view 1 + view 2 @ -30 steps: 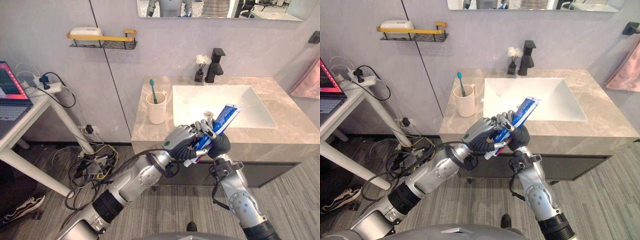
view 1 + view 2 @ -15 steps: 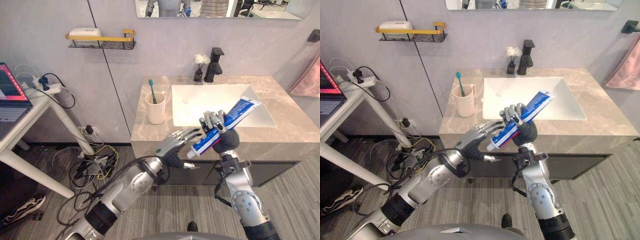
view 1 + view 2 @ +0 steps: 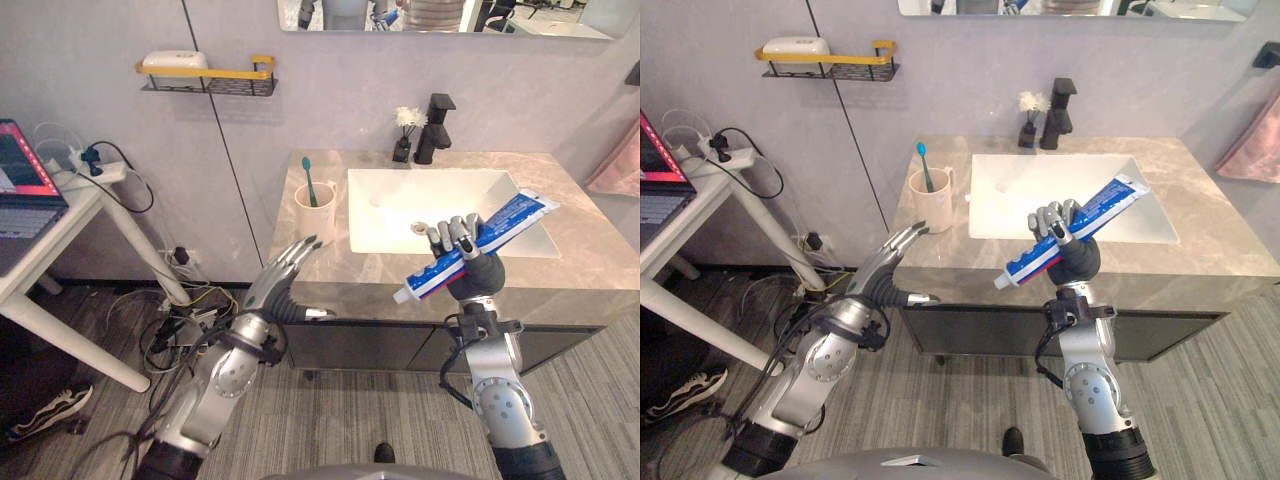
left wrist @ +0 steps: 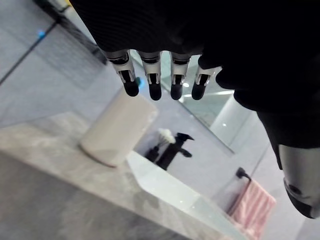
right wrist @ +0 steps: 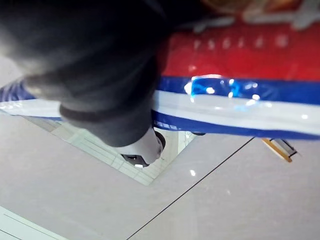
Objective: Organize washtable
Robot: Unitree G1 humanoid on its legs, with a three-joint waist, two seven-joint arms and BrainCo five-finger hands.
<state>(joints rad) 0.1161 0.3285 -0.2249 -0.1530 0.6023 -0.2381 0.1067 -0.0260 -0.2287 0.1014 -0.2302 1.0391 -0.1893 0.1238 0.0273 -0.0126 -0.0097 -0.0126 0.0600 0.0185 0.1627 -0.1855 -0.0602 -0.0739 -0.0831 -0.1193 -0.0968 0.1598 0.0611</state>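
Note:
My right hand (image 3: 468, 262) is shut on a blue, white and red toothpaste tube (image 3: 480, 243), held slanted above the front edge of the grey marble washtable (image 3: 560, 285), cap end lower left. The tube (image 5: 235, 95) runs across the right wrist view. My left hand (image 3: 283, 281) hangs open with straight fingers (image 4: 150, 80) before the washtable's front left corner, holding nothing. A cream cup (image 3: 318, 211) with a teal toothbrush (image 3: 308, 178) stands on the counter left of the white sink (image 3: 445, 205); the cup (image 4: 115, 132) shows past my left fingers.
A black tap (image 3: 435, 128) and a small vase of white flowers (image 3: 404, 135) stand behind the sink. A yellow-railed wall shelf (image 3: 208, 78) holds a white soap box. A white desk (image 3: 60, 215) with a laptop stands at the left, cables on the floor beneath. A pink towel (image 3: 615, 165) hangs at the right.
My left hand has let go of the tube, opened and drawn back to the left. My right hand has carried the tube a little right and higher.

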